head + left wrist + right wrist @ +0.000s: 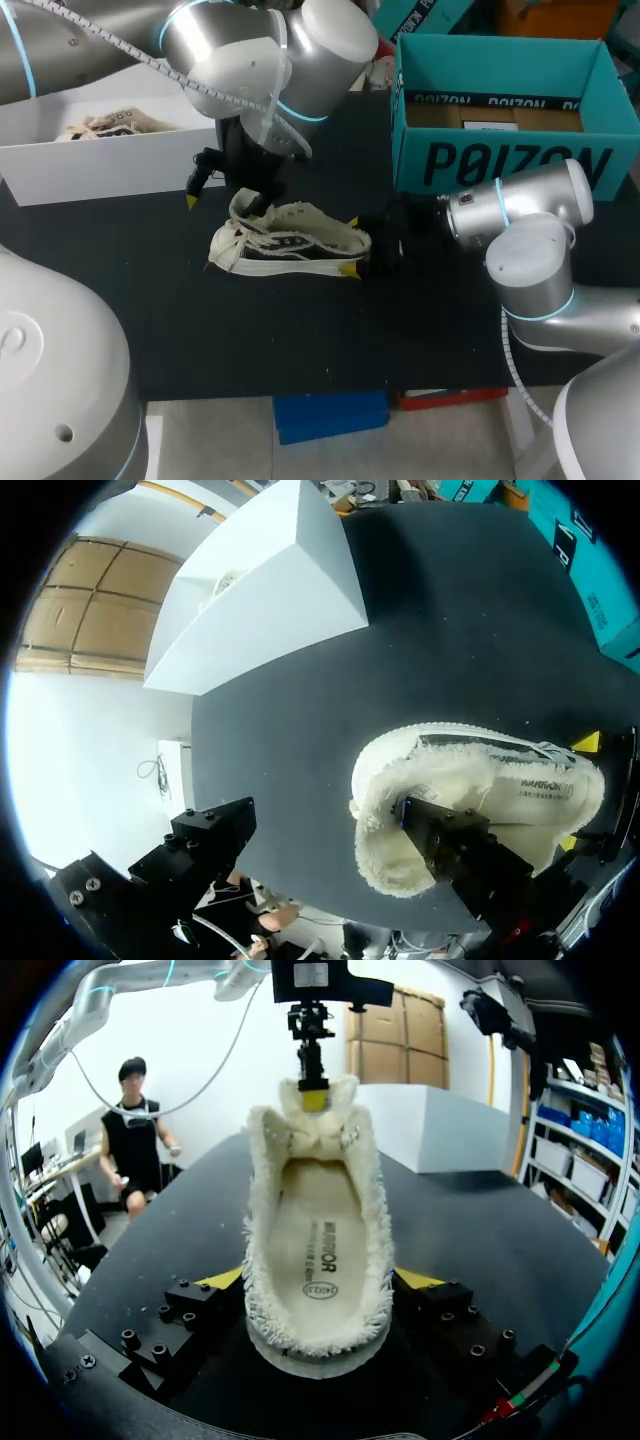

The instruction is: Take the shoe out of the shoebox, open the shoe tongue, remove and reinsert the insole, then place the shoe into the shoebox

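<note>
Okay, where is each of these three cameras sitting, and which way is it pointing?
Head view: above and behind, facing down at the table; left arm and right arm meet at the shoe.
Left wrist view: on the left arm, facing down into the shoe; left gripper open, one finger at the tongue.
Right wrist view: low behind the heel, facing along the insole; right gripper holds the heel.
Shared: all show the shoe.

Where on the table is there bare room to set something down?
Bare: the strip of table between the shoe and the near edge; the left patch before the white box. Crowded: the shoe, left gripper and right gripper at its ends, up to the teal shoebox.
</note>
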`<state>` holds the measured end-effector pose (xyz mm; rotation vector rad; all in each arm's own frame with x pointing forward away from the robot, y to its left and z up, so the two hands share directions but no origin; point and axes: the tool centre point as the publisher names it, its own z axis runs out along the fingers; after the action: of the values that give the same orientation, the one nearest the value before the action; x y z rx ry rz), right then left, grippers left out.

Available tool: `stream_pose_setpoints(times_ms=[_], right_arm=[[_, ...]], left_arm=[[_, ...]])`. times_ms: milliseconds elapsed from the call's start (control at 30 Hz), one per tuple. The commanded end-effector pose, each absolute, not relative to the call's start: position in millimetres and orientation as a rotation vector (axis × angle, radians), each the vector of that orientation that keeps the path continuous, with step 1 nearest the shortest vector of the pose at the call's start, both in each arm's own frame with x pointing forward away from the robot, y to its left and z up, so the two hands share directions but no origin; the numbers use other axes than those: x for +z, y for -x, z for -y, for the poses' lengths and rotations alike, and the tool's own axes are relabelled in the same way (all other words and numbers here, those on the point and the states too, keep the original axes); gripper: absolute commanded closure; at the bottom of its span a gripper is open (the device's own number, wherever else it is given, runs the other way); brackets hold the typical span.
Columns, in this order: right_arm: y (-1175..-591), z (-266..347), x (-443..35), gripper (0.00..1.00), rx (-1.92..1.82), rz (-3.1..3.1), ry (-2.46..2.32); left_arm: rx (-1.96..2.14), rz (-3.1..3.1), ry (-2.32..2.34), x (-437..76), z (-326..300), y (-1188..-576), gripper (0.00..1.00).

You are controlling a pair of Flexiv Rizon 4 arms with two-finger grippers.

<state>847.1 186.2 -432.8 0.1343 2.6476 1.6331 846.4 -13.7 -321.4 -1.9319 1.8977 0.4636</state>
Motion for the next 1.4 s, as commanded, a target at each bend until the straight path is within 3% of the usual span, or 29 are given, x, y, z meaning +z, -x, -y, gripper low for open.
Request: stream_pose_setpoints(times_ms=[33,800,1167,1200,1233,1300,1333,1400], right_arm=[[-847.0,-184.7,-433.9,1.00,1.632,-2.650,-0.135],[-847.0,-184.7,-433.9,1.00,1.632,-2.650,-0.135],[-847.0,-184.7,-433.9,1.00,1.632,-2.650,-0.135],[-847.0,-184.7,-433.9,1.00,1.632,-2.650,-0.135],[-847.0,-184.7,-433.9,1.00,1.632,-2.650,-0.135],[-847.0,-184.7,-433.9,1.00,1.632,-2.650,-0.135],[-847.0,-184.7,-433.9,1.00,1.632,-2.650,-0.135],[-847.0,-184.7,-433.9,1.00,1.632,-2.650,-0.135]], left_arm=[[0.433,-1.925,1.972,-328.6,-1.0,-846.9,0.00],[0.509,-1.946,2.028,-363.7,-14.9,-843.1,0.00],[0.174,-2.244,1.956,-320.6,-12.4,-842.5,0.00],[0.127,-2.294,1.933,-314.0,-11.2,-842.9,0.10],[0.067,-2.379,1.894,-304.1,-7.5,-843.0,0.46],[-0.002,-2.495,1.791,-292.5,-0.3,-842.0,0.72],[-0.049,-2.576,1.701,-284.9,6.8,-840.7,0.95],[-0.104,-2.764,1.507,-274.1,19.5,-837.5,1.00]])
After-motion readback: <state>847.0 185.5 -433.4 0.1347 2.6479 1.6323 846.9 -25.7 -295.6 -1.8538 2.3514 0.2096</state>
